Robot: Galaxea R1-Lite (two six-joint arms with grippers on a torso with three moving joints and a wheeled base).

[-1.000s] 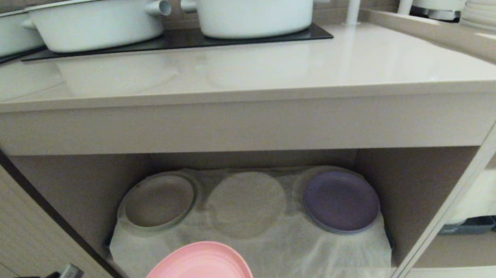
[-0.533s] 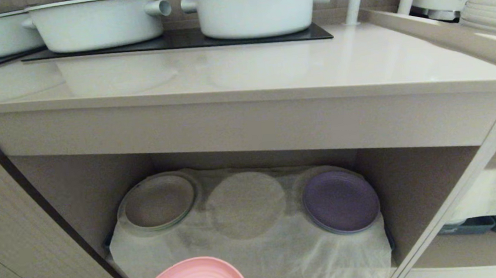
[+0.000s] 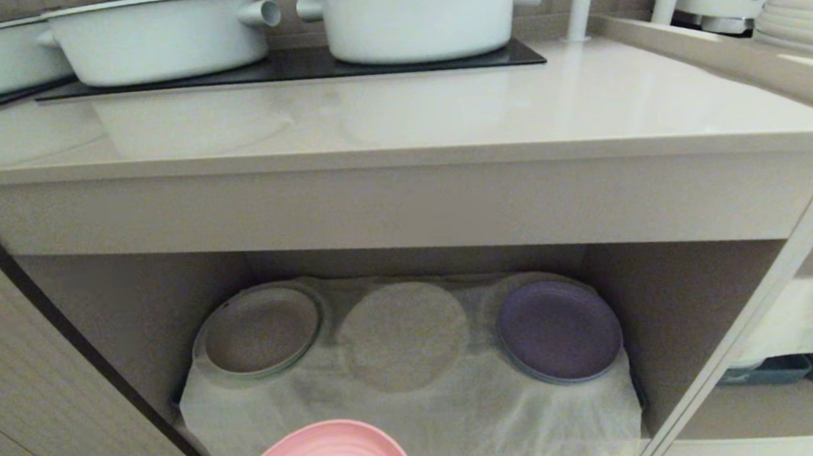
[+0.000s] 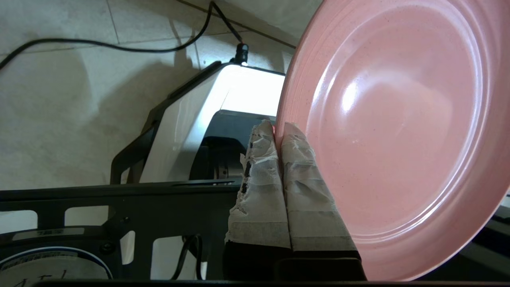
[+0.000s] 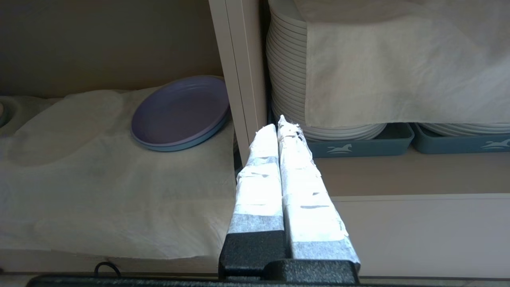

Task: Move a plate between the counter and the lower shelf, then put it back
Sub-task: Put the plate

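We have the plate (image 4: 394,131) in our left gripper (image 4: 279,129), the taped fingers (image 4: 259,179) pinching its rim, one on each face, and it hangs out in front of the shelf (image 3: 418,399), low at the near edge of the head view, clear of the cloth (image 3: 534,419) and well below the counter (image 3: 441,111). It looks like thin, stiff plastic with a low ribbed rim, so we judge it light and unlikely to break, but smooth enough to swivel in a hold this narrow. The rim is the only place to take it, since the flat middle offers nothing to bite, and a grip this close to the edge leaves the far side free to sag or swing if we hurry. On the shelf a beige plate (image 3: 260,331) sits at the left and a purple plate (image 3: 559,330) at the right, with a round bulge under the cloth between them. Our right gripper (image 5: 279,127) waits by the post beside the shelf, its fingers pressed together on nothing. Up top, three white pots (image 3: 420,12) stand on the hob, leaving bare counter in front for a landing, we'd say.
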